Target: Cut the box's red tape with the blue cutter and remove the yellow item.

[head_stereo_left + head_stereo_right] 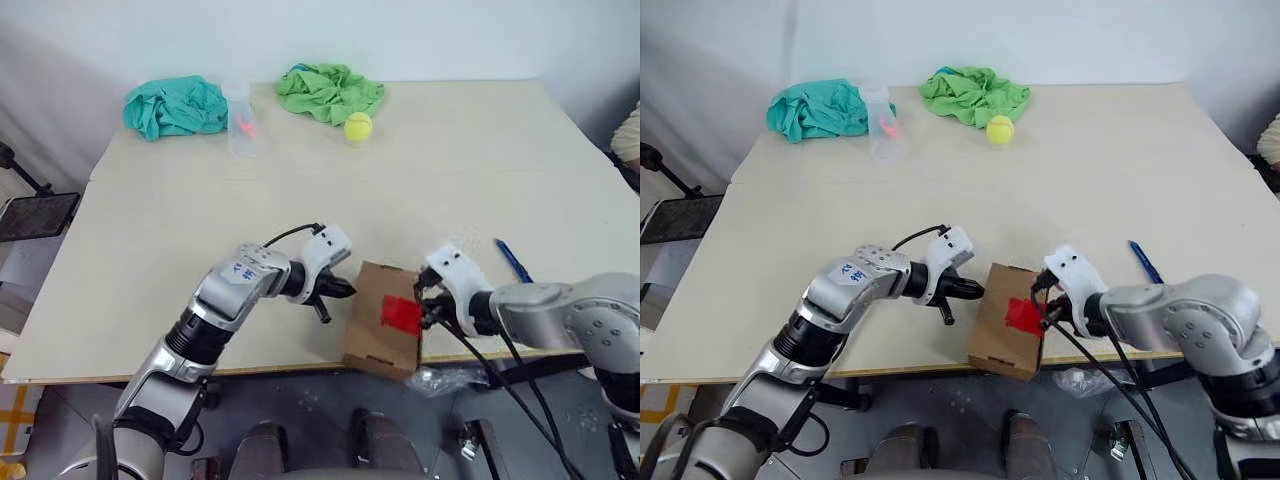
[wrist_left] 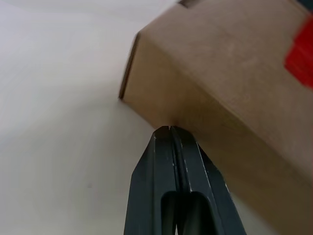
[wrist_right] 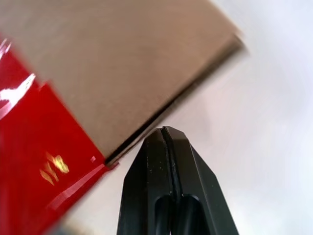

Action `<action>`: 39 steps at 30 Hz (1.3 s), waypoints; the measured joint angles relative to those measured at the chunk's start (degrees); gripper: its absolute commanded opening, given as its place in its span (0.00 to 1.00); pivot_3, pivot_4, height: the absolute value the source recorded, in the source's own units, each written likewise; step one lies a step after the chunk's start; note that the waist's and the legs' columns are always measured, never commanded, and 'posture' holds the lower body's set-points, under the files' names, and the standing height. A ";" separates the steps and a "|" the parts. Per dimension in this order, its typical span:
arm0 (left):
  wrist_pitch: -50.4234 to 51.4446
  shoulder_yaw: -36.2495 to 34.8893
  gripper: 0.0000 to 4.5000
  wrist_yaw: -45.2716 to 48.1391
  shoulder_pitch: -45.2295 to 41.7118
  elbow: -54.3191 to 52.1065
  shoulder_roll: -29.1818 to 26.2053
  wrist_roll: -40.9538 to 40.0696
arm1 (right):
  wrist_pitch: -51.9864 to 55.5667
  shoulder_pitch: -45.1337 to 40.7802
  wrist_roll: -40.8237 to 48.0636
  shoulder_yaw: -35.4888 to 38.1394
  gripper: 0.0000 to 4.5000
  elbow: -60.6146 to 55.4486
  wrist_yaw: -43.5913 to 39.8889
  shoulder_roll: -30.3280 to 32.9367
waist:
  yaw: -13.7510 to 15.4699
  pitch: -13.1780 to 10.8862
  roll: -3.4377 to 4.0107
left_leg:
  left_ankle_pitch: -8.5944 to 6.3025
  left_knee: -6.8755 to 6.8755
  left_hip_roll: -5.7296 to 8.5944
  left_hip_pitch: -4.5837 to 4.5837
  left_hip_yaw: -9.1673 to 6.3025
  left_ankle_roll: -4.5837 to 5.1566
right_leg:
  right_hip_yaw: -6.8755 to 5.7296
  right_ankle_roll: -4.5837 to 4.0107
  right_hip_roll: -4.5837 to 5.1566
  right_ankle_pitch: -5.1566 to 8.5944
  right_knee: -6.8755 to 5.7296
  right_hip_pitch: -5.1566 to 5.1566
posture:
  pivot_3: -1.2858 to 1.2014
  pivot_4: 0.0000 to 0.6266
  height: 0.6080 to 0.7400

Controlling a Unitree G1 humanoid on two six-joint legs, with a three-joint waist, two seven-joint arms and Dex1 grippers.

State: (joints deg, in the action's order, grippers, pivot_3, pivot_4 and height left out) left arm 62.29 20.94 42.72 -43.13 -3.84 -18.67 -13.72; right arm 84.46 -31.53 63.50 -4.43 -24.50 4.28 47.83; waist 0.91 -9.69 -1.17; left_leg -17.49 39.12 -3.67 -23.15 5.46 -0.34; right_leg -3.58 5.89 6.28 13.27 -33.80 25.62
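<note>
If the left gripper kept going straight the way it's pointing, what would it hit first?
Most likely the box: the shut left gripper points at its brown side wall, with the tips right at that wall. Whether they already touch it is unclear.

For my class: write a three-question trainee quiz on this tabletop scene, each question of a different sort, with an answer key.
1. True or false: the blue cutter is held in the right gripper.
2. Multiple choice: the box with the red tape sits (A) at the table's near edge, between the two grippers; (B) beside the tennis ball; (C) on the teal cloth.
3. Fill in: the left gripper has its fingers ____, tips at the box's side wall.

Key: 1 false, it lies on the table beside the right arm; 2 A; 3 shut.
</note>
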 measured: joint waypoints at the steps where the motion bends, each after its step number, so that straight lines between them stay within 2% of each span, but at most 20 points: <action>1: 0.09 0.00 0.00 -0.05 -0.04 0.02 0.11 -0.08 | -0.32 -0.75 -1.75 -0.22 0.01 0.64 -0.99 -0.37 | 0.16 0.00 0.00 | 0.00 0.00 0.00 -0.01 -0.01 0.00 | -0.02 -0.01 -0.01 0.01 0.00 0.00 | 0.52 0.24 1.00; 5: 0.11 0.00 0.00 -0.30 -0.51 0.18 0.97 -0.10 | -2.03 -3.63 -7.95 -1.83 0.01 3.21 -5.16 -0.61 | 0.53 -0.02 0.03 | -0.01 0.00 0.00 -0.05 -0.02 0.01 | -0.04 -0.01 0.00 0.00 0.04 0.00 | 0.52 0.24 1.00; 13: -1.39 -0.37 0.00 -2.20 -1.36 2.45 1.60 0.27 | -3.33 -3.90 -16.16 -4.02 0.01 4.43 -12.81 -1.13 | 0.40 -0.03 0.04 | -0.02 -0.01 -0.01 -0.06 -0.01 0.03 | -0.06 0.00 -0.01 0.00 0.02 0.00 | 0.52 0.24 1.00; 25: -7.32 -1.90 0.00 -5.84 -3.50 9.10 2.02 2.89 | -8.10 -5.51 -27.24 -6.63 0.01 10.88 -18.72 -6.79 | 0.44 -0.05 0.08 | -0.01 -0.01 0.00 -0.07 0.02 0.02 | -0.07 0.03 -0.01 -0.02 -0.06 0.01 | 0.52 0.24 1.00; 33: -7.56 -0.59 0.00 -4.70 -3.59 9.37 0.72 3.30 | -8.75 -6.06 -31.48 -6.63 0.01 11.51 -22.18 -6.60 | 0.41 -0.06 0.10 | -0.01 -0.02 -0.01 -0.08 0.03 0.02 | -0.09 0.03 -0.01 -0.02 -0.08 0.01 | 0.52 0.24 1.00; 39: -9.39 -1.88 0.00 -5.33 -3.62 11.93 -0.63 4.44 | -8.47 -6.03 -35.12 -5.16 0.01 11.45 -22.70 -2.77 | 0.43 -0.10 0.14 | -0.01 -0.02 0.00 -0.08 0.03 0.02 | -0.09 0.03 0.00 -0.02 -0.06 0.01 | 0.52 0.24 1.00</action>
State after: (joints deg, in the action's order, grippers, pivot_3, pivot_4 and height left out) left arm 52.90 19.06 37.39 -46.75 8.10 -19.30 -9.28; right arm 75.99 -37.56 28.38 -9.59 -13.06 -18.42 45.06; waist 1.33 -9.79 -1.03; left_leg -17.51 39.10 -3.67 -23.23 5.50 -0.32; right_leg -3.67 5.92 6.28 13.25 -33.85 25.62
